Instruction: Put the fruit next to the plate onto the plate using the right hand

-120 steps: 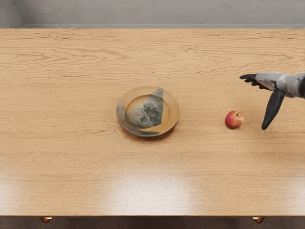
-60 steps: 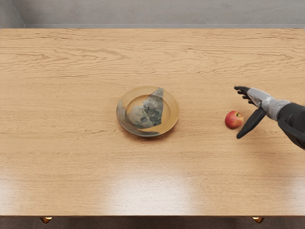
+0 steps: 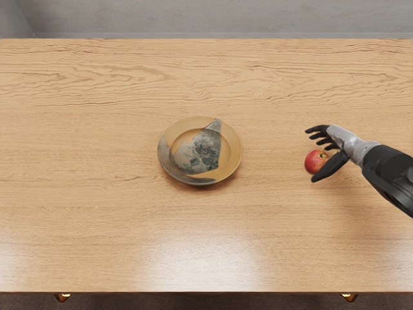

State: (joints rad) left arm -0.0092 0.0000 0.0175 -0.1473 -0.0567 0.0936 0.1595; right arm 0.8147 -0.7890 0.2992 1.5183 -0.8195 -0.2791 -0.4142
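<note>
Right hand (image 3: 335, 146) comes in from the right edge, mid-height of the frame, fingers (image 3: 317, 133) spread and not clamped on anything. Apple (image 3: 315, 161) sits on the surface (image 3: 97, 194) right of centre, directly under and left of the hand. The thumb overlaps the apple's right side and the other fingers fan out just above it; can't tell if there's real contact. Plate (image 3: 236, 152) is at frame centre, tan rim with a grey patterned middle, well apart from the apple to its left. The apple is off the plate.
</note>
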